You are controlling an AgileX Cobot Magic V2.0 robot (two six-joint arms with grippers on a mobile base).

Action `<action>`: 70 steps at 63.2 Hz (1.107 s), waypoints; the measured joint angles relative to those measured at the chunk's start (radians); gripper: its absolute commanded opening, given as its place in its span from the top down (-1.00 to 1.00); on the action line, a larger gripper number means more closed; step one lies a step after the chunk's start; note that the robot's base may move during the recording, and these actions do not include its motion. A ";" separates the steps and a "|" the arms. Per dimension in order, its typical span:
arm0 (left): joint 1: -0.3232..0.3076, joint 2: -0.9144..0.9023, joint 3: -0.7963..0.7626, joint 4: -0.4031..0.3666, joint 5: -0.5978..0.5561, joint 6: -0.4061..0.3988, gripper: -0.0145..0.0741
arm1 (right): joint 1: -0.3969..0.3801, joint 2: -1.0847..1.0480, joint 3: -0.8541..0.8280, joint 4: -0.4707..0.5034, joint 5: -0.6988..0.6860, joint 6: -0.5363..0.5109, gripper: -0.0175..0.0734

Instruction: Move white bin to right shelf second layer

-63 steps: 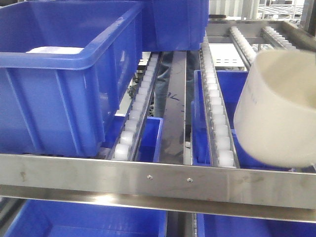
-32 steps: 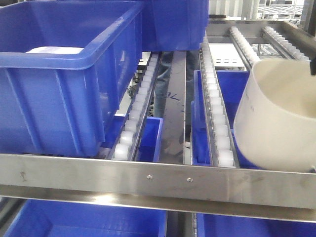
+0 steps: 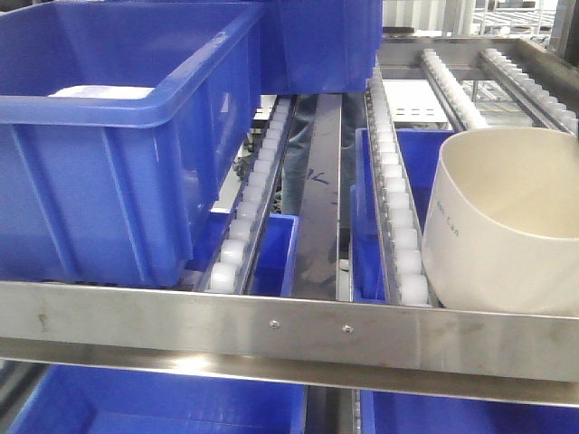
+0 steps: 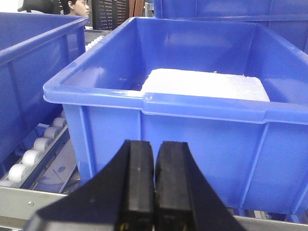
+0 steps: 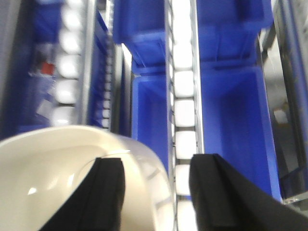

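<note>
Bright even light, right-wrist blur (glaring rollers)

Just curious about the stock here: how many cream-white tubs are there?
1. The white bin stands at the right of the roller shelf, just behind the steel front rail. Others may be hidden off-frame.

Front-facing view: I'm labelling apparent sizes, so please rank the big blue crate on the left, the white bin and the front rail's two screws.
1. Blue crate, largest, though nearest the camera, which inflates it.
2. White bin, partly cut off at the frame edge.
3. Screws, tiny; both look alike.
</note>
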 measured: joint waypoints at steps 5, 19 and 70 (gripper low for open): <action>0.000 0.000 0.000 0.000 0.000 0.000 0.48 | 0.000 -0.056 0.002 -0.023 0.070 -0.030 0.13; 0.000 0.000 0.000 0.000 0.000 0.000 0.48 | 0.000 -0.287 0.156 -0.124 0.137 -0.088 0.50; 0.000 0.000 0.000 0.000 0.000 0.000 0.48 | 0.008 -0.905 0.424 -0.152 0.049 -0.105 0.51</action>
